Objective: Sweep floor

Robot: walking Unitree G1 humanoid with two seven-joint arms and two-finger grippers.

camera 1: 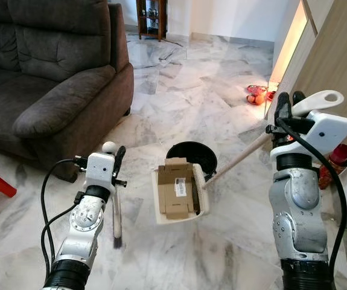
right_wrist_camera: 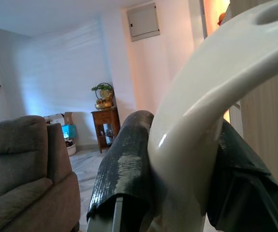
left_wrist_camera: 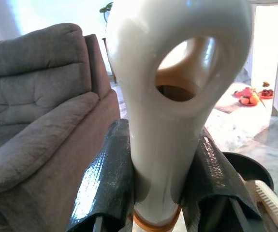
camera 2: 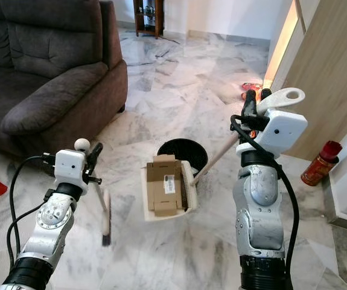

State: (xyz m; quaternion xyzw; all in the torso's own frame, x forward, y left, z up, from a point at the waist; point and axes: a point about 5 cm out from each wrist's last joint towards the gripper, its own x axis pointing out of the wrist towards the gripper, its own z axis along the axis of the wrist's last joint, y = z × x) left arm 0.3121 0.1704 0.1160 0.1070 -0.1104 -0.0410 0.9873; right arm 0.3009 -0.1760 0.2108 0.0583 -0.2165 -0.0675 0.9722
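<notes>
Marble floor (camera 1: pixel 179 96), grey-veined and glossy, runs from the robot's feet all the way back to a dark wooden cabinet (camera 1: pixel 151 15) by the far wall, and a big brown sofa (camera 1: pixel 52 66) takes up the left side of the room. Down low on the left, the left gripper (camera 1: pixel 118 162) is clamped on the cream handle of a small broom (camera 1: pixel 116 211), its two black fingers (left_wrist_camera: pixel 107 183) squeezing the handle from both sides, and the broom hangs down with its dark bristles at the tiles. On the right, the right gripper (camera 1: pixel 288 106) is raised up near a wooden door (camera 1: pixel 333 54), fingers (right_wrist_camera: pixel 126 159) pressed tight around the looped cream grip of a dustpan handle (camera 1: pixel 245 154). That long handle slants down and leftward to the white dustpan (camera 1: pixel 179 192), which is held up off the floor between the two arms. A flattened piece of cardboard (camera 1: pixel 177 187) lies in the pan. Just behind the pan stands a round black bin (camera 1: pixel 192 158), touching or nearly touching its rear edge. A red can (camera 1: pixel 336 160) stands by the door on the right, and something red and orange (camera 1: pixel 257 93) lies on the floor in the sunlit doorway.
</notes>
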